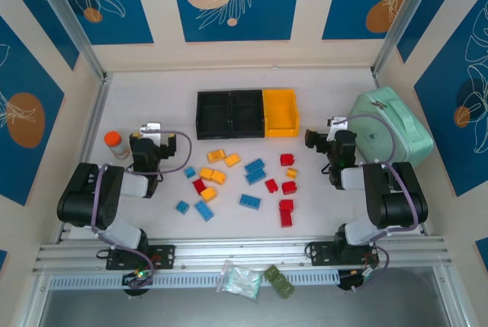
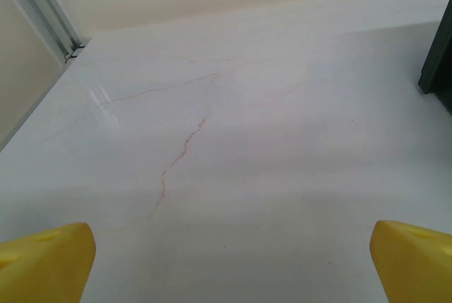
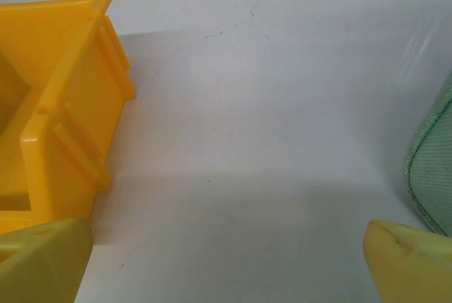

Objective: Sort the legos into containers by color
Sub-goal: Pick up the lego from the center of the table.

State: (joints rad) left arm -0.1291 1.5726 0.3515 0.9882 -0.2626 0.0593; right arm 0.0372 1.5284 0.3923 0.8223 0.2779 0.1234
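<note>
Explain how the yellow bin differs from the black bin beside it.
The yellow bin is bright yellow; the black bin is black. The yellow bin ends the row on the right; the black bin stands in the middle of it. Both are rectangular, similar in size, and look empty.

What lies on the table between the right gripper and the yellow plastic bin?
Nothing. In the top external view, the white table is bare between the right gripper and the yellow rectangular plastic bin.
</note>
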